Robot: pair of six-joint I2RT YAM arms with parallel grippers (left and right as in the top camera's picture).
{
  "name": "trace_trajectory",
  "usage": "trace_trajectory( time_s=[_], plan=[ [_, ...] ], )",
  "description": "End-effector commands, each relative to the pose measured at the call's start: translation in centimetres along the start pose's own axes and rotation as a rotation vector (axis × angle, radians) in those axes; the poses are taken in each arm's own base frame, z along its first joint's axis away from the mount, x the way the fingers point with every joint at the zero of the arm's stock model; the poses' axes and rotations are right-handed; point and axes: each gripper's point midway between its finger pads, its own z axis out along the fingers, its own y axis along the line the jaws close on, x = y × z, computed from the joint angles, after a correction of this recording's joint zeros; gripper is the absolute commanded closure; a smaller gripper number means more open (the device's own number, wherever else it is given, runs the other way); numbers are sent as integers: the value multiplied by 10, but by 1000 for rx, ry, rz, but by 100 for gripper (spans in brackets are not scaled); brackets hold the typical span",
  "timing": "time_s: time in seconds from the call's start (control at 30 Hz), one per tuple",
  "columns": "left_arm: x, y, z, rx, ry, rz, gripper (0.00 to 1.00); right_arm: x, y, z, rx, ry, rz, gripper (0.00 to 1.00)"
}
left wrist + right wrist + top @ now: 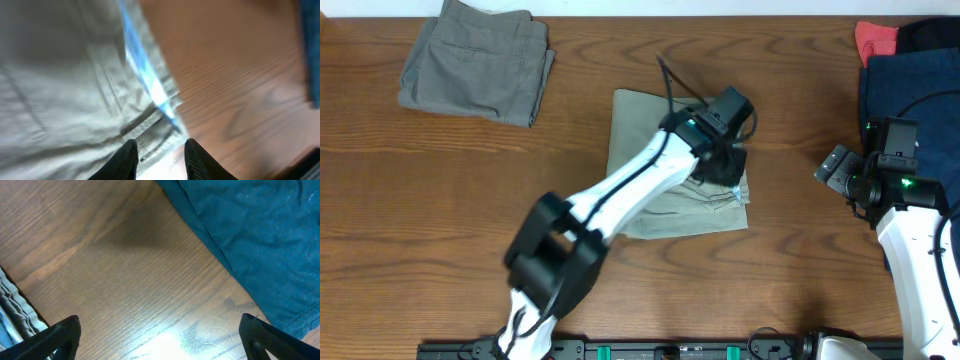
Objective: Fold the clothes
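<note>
The pale khaki-green shorts (640,120) are seen folded into a rough rectangle near the middle of the table (420,200), a little toward 1 o'clock in the overhead view. Much of the shorts is covered by the left arm, which crosses them from 7 o'clock, so the lower left corner is hidden. The left gripper (728,165) is raised over the 3 o'clock edge of the shorts. In the left wrist view the left gripper (161,145) is cut off by the bottom of the frame, and only the two dark fingers (125,162) are shown, standing partly apart. A stitched hem and a blurred pale-blue streak of fabric run down between them. The cloth is not held there, as the fingers are apart and above it.

The right gripper (838,172) is held at 3 o'clock from the shorts, apart from them, with its jaws spread wide and nothing between them. In the right wrist view only the tips of the right gripper (159,322) are seen at the two lower corners, over bare wood. A navy blue garment (260,230) is cropped at 1 o'clock, and a sliver of ribbed pale cloth is cut off at 8 o'clock.

A darker grey-olive pair of shorts (475,60) lies at 10 o'clock, well apart.
</note>
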Motion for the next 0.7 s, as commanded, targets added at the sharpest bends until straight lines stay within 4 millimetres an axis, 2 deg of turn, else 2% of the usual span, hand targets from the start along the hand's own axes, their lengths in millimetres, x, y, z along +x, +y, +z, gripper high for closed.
trace_trajectory(
  time_s=[0.0, 0.23, 0.4, 0.6, 0.67],
  plan=[
    [-7, 11, -2, -61, -33, 5, 66, -1, 0, -1, 9, -11, -19, 1],
    [26, 2, 24, 2, 115, -31, 66, -1, 0, -1, 9, -11, -19, 1],
    [43, 2, 51, -14, 177, -22, 66, -1, 0, -1, 8, -12, -19, 1],
    [72, -11, 89, 31, 276, 0, 66, -1, 0, -1, 9, -11, -19, 1],
    [77, -13, 93, 28, 287, 9, 66, -1, 0, -1, 9, -11, -19, 1]
  ],
)
